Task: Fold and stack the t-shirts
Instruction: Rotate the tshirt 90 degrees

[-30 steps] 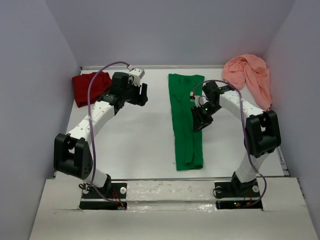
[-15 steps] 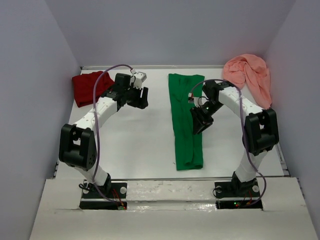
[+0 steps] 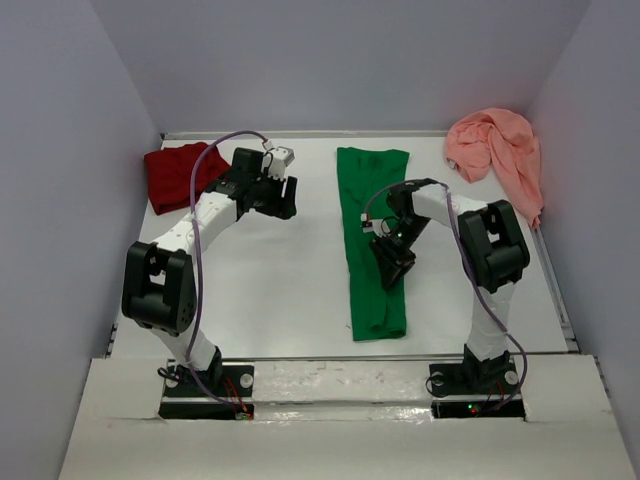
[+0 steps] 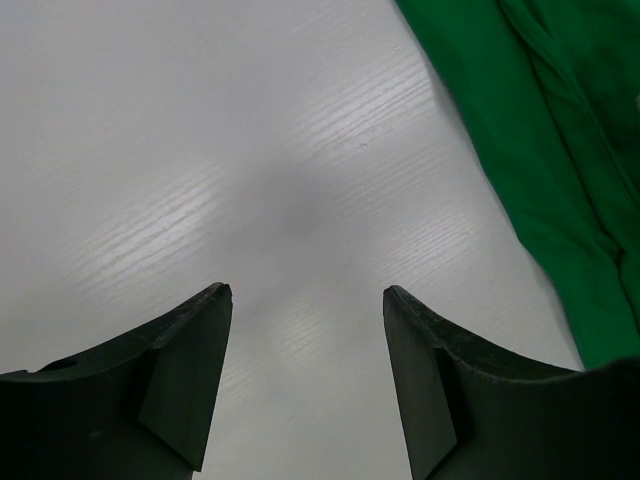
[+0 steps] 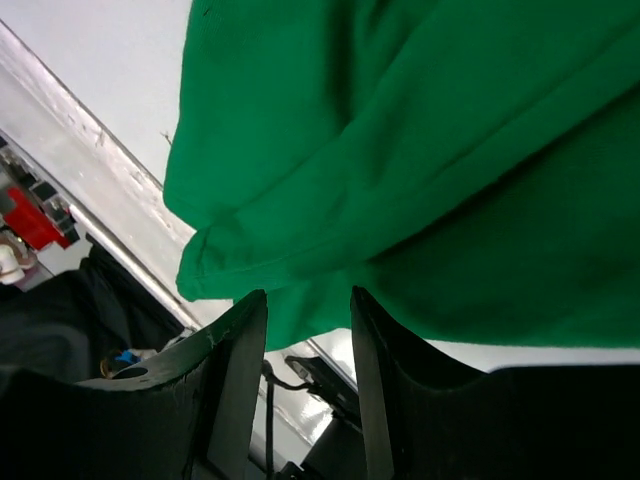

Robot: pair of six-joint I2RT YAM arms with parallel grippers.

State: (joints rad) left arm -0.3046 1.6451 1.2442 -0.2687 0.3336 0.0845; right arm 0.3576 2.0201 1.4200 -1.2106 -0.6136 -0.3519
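Since a second ago the right gripper [image 3: 392, 265] has slid nearer along the green shirt [image 3: 372, 240], its arm folding in. Its fingers [image 5: 235, 350] stand slightly apart over the cloth, pinching nothing. The left gripper [image 3: 282, 198] hovers over bare table [image 3: 280, 270], fingers [image 4: 190, 350] spread wide. The green shirt lies mid-table as a long strip. The red shirt [image 3: 170, 175] sits far left and the pink shirt [image 3: 500, 145] far right.

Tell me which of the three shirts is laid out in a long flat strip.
The green t-shirt, in the middle; the dark red t-shirt at far left and the salmon-pink t-shirt at far right lie bunched up.
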